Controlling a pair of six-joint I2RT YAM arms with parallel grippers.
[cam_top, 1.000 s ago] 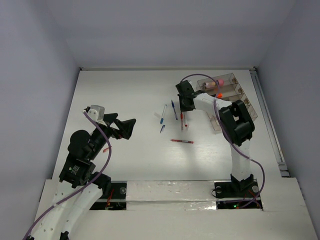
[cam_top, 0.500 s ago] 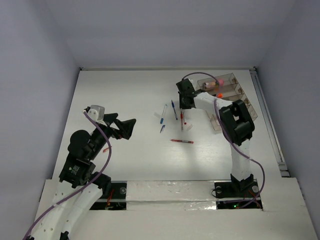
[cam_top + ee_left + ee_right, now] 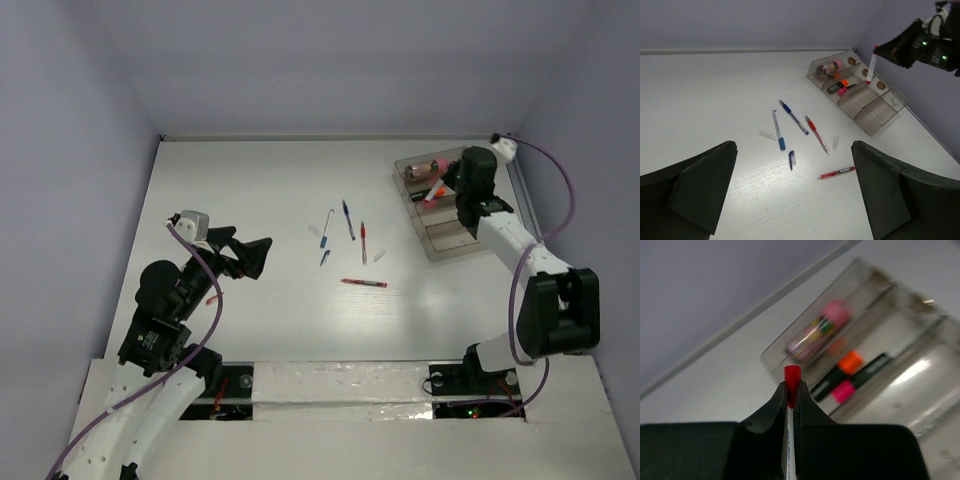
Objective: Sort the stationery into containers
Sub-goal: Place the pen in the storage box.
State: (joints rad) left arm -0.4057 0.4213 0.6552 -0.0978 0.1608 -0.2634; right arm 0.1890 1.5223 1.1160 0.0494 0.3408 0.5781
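- Your left pincer (image 3: 246, 252) hangs high over the near left part of the table (image 3: 715, 90), jaws spread wide with nothing between them
- Just ahead of it, a red pen (image 3: 836, 173) lies crosswise on the table, the nearest of the loose items, and a short blue piece (image 3: 791, 160) lies a little to its left
- Beyond those you have three pens lying roughly side by side, none touching: a white-and-blue pen (image 3: 777, 130), a blue pen (image 3: 793, 116) and a second red pen (image 3: 817, 135)
- One small white piece (image 3: 767, 134) lies just left of the white-and-blue pen, and another white piece (image 3: 836, 142) lies just right of the second red pen
- Further back on the right stands the clear organiser (image 3: 871, 122) with its four long compartments; the pink cylinder (image 3: 830, 66) lies in the farthest one, and the orange-capped highlighter (image 3: 837, 86) and pink highlighter (image 3: 845, 90) lie together in the next
- Your right pincer (image 3: 791, 392) is clamped on a red-capped pen (image 3: 871, 67), which hangs in the air above the organiser, clear of it; you cannot tell which compartment it is over
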